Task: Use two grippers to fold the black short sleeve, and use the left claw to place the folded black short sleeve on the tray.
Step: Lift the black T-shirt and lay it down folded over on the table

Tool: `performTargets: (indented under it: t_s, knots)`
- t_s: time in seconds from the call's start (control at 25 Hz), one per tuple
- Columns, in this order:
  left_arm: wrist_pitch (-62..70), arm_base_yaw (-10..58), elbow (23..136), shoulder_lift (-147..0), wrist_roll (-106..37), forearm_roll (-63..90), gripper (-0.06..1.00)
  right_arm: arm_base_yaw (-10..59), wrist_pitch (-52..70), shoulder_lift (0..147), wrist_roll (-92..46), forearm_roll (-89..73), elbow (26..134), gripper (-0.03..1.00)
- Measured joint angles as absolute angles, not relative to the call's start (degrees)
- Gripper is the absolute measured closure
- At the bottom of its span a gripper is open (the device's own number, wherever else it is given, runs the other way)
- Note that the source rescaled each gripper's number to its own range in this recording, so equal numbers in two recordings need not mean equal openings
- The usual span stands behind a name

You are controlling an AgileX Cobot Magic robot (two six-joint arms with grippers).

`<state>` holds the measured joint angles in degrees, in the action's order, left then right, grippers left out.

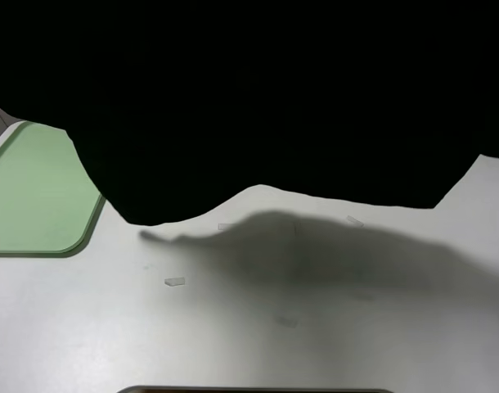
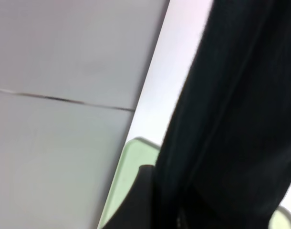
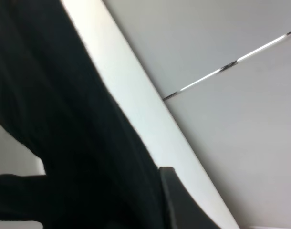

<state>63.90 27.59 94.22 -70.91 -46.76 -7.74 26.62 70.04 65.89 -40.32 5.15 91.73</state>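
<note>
The black short sleeve hangs lifted above the table and fills the upper half of the exterior view, with its shadow on the tabletop below. Both grippers are out of frame above it there. In the left wrist view the fabric drapes close to the camera beside one dark finger. In the right wrist view the fabric hangs beside one dark finger. Both grippers appear shut on the shirt. The mint-green tray lies at the left, partly behind the shirt's edge, and shows in the left wrist view.
The white table carries a few small clear tape-like scraps. A dark edge runs along the table's front. Grey wall panels stand behind the table.
</note>
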Motion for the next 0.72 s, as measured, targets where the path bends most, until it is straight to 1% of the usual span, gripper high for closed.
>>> performTargets:
  t_s: [0.28, 0.48, 0.72]
  knots:
    - [66.42, 27.59, 94.22, -66.45, -46.71, -2.11, 0.94, 26.62, 69.88, 59.35, -38.84, 3.94, 85.22, 0.97]
    - [66.43, 27.59, 94.17, -64.78, -46.71, 0.7, 0.94, 26.62, 69.88, 56.1, -37.53, 2.65, 84.19, 0.97]
    - [66.54, 27.59, 91.58, -63.79, -46.65, 1.78, 0.94, 26.62, 69.93, 55.68, -37.09, 2.17, 83.23, 0.97]
